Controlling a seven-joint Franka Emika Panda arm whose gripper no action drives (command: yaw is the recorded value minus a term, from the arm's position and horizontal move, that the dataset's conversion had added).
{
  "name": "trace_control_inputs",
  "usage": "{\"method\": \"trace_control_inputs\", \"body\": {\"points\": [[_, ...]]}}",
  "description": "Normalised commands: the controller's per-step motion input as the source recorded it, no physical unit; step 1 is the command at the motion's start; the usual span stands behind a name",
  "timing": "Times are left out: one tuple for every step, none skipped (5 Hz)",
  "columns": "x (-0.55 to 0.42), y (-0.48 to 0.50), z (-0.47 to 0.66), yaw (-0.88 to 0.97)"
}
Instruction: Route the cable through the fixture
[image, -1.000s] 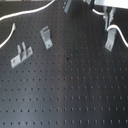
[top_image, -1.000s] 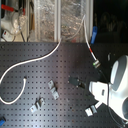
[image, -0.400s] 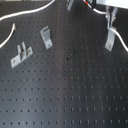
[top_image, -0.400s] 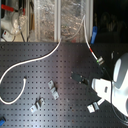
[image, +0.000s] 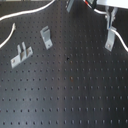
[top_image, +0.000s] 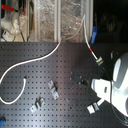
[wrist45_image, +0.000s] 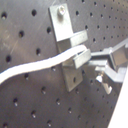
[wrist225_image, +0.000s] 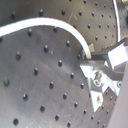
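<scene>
The white cable (top_image: 35, 61) runs over the black board from a loop at the second exterior view's left up to its red band (top_image: 91, 50). The fixture (image: 108, 42), a slim grey strip, stands at the first exterior view's right. My gripper (image: 111, 15) hangs just above it, shut on the cable (image: 119, 38), which trails off to the first exterior view's right. In the first wrist view the cable (wrist45_image: 35, 65) passes between the bent tabs of the fixture (wrist45_image: 67, 47) and ends at my fingers (wrist45_image: 107, 59). The second wrist view shows the cable (wrist225_image: 60, 24) curving into the fingers (wrist225_image: 102, 59).
A two-pronged grey bracket (image: 20, 54) and a shorter grey clip (image: 46, 36) stand at the first exterior view's left. In the second exterior view they are the bracket (top_image: 37, 104) and the clip (top_image: 52, 89). The white arm (top_image: 119, 82) covers the second exterior view's right.
The arm has shifted slightly near the fixture. The cable's loop and the brackets have not moved.
</scene>
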Motion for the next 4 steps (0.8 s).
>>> {"method": "trace_control_inputs", "body": {"points": [[-0.212,0.119,0.0,-0.48],[-0.093,0.143,0.05,-0.51],[-0.097,0.126,0.0,-0.93],[-0.04,0.097,0.0,-0.97]]}}
